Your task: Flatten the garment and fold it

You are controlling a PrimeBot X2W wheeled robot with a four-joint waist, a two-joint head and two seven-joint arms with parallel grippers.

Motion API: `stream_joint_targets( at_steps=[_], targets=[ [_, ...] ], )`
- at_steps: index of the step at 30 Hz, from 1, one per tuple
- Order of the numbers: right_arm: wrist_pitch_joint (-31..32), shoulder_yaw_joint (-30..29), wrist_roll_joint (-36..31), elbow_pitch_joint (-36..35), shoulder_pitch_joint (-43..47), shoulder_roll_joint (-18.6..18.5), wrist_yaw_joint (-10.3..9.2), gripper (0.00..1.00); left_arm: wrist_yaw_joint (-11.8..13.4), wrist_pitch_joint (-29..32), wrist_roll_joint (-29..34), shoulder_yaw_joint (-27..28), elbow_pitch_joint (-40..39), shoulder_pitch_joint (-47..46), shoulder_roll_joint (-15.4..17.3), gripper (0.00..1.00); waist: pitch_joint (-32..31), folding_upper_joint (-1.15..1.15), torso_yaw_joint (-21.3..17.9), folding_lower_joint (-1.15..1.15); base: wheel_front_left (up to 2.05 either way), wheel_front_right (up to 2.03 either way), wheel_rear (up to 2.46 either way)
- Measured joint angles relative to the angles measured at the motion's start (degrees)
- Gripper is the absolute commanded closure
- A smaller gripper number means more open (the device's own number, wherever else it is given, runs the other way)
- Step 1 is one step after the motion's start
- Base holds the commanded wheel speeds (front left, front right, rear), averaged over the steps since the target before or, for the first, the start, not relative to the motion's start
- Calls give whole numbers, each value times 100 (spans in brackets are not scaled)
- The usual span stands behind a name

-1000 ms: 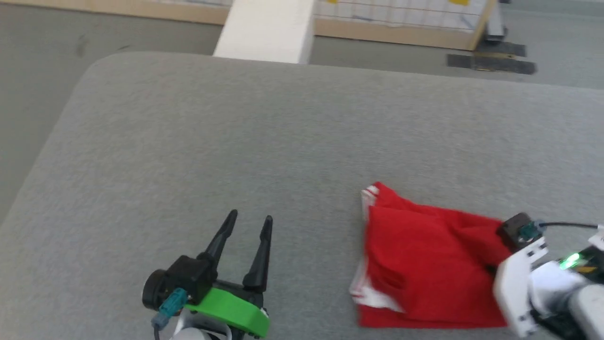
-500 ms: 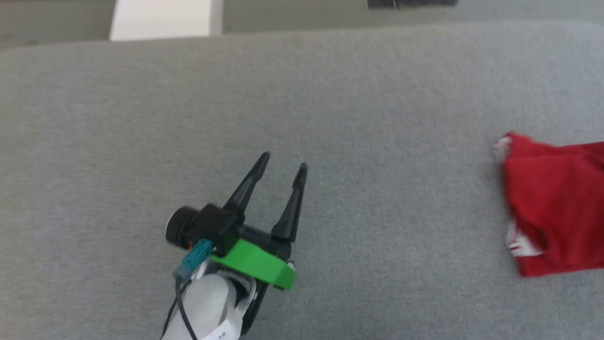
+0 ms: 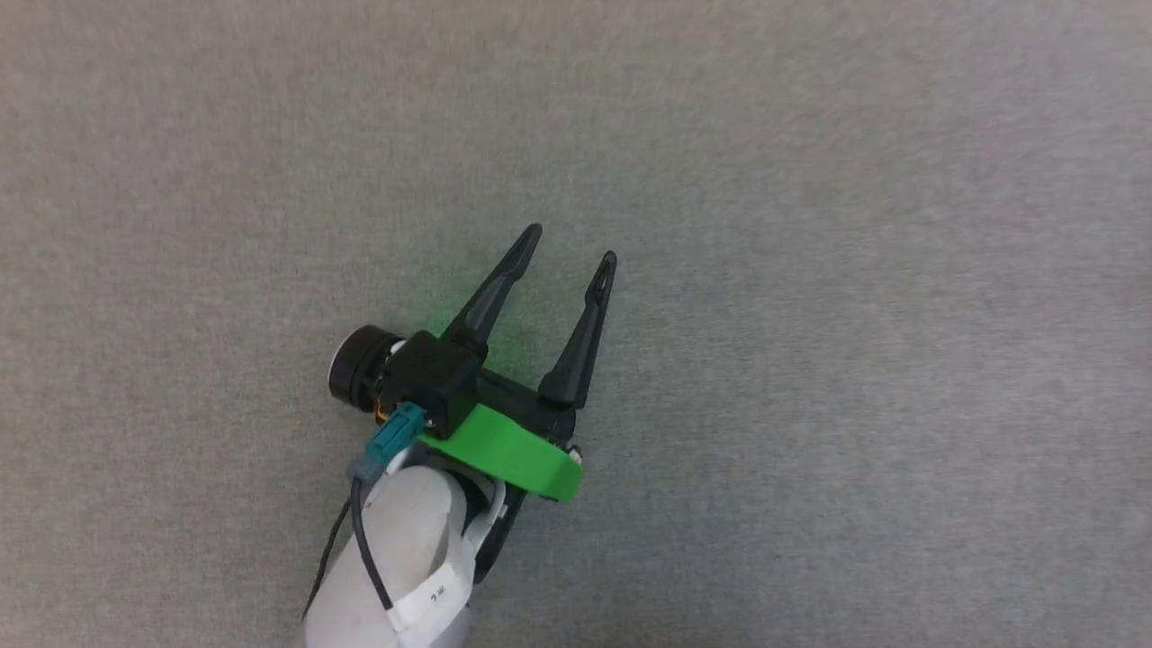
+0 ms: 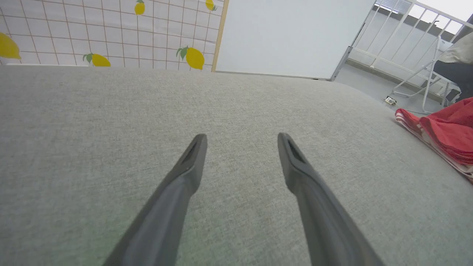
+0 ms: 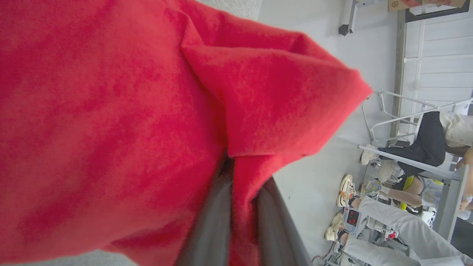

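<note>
The left gripper sits at the centre of the head view, above the grey fabric surface. Its green mounting collar and pale forearm run down to the bottom edge. Its two dark fingers point toward the upper right of the frame and stand wide apart, with nothing between them. In the left wrist view these fingers rise from the bottom edge, and bare grey fabric shows in the gap. The garment lies at the right edge of that view, on the surface and well apart from the left gripper; a red body and a red-white striped edge are visible. Along the top of that view stand a tiled panel with lemon prints, a white board and a white railing. In the right wrist view the red cloth covers the left and centre of the frame. The right gripper rises from the bottom centre with its fingers drawn narrow, pinching a fold of the garment; the fingertips are hidden under the cloth. At the lower right of that view, people sit beside a metal frame.
</note>
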Motion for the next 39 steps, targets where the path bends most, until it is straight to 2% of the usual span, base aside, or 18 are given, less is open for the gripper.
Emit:
stream_joint_targets(
  at_steps=[5,6,7,8,15,20,24,31,39],
  targets=[
    [-260,-346,-276,513,-43,46,0,100,-1,-2,0,-12,-48,-97,-15,0,303,0,139,0,0,0,0],
    [-281,-404,-318,601,-59,82,0,80,-1,-2,0,-11,-62,-122,-24,0,332,0,175,0,0,0,0],
    [-302,-461,-356,661,-80,125,0,37,-3,-3,0,-8,-69,-130,-31,0,348,0,202,0,0,0,0],
    [-334,-516,-417,725,-121,178,0,0,-5,-3,0,-3,-70,-130,-40,0,354,0,227,0,0,0,0],
    [-524,-683,-711,682,-441,437,-1,0,-5,-1,-1,181,36,7,-37,0,84,0,261,0,0,0,0],
    [-677,-622,-745,165,-861,761,0,0,-5,-1,-25,491,76,446,-33,0,-319,0,208,0,0,0,0],
    [-913,-644,-725,-339,-1132,1157,-1,0,11,-1,-41,781,54,779,-31,0,-774,0,121,0,0,0,0],
    [-1726,-884,-682,-1312,-1044,2240,-1,0,208,-1,-60,1328,-100,1284,-29,0,-1594,0,26,-1,0,0,0],
    [-2248,-1343,-597,-2525,153,3771,-2,0,252,-1,105,1647,-209,1700,-13,0,-2341,0,79,-1,0,0,0]
  ],
)
